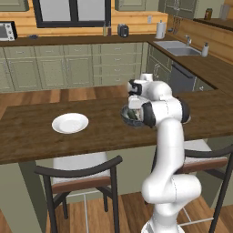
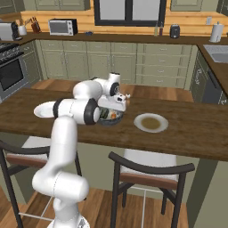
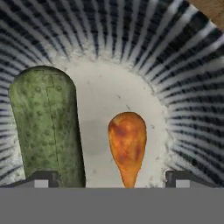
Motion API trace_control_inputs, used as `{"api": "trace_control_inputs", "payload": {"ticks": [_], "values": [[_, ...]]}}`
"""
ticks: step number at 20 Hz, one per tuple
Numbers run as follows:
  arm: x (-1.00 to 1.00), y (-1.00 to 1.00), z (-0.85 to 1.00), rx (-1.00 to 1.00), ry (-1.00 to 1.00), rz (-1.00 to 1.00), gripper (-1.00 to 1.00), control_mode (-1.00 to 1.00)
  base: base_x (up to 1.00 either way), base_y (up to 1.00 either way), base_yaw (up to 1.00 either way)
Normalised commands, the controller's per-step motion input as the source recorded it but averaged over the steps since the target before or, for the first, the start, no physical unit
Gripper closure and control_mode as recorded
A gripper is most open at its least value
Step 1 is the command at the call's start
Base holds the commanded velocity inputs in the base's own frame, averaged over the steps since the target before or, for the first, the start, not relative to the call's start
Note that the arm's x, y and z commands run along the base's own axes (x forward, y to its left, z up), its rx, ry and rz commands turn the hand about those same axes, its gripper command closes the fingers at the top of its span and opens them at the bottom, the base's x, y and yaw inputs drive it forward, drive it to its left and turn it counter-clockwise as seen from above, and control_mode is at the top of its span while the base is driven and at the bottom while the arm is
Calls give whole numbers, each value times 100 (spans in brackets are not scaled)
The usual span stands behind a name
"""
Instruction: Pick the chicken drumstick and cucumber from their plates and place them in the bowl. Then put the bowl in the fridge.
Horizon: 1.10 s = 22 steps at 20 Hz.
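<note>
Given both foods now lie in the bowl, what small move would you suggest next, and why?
Probably lift the claw straight up. Its fingers stand wide apart, gripping nothing; the orange-brown chicken drumstick and dark green cucumber rest inside the ribbed grey-blue bowl, so clearing the rim likely comes before grasping it.

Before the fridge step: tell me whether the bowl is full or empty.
Loaded. In the hand view the bowl holds the cucumber and the chicken drumstick, lying apart on its pale floor.
</note>
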Motion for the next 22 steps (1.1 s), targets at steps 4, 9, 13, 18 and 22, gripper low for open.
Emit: {"api": "trace_control_inputs", "payload": {"ticks": [4,9,13,18,22], "values": [[-84,27,30,0,-6,12,-100,-100,0,0,0],[-69,25,6,-6,-1,22,-100,-100,0,0,0],[-68,40,-1,-16,-4,33,-100,-100,0,0,0],[-15,8,0,-8,-2,32,-100,-100,0,0,0],[13,0,-2,0,0,30,-100,-100,0,0,0]]}}
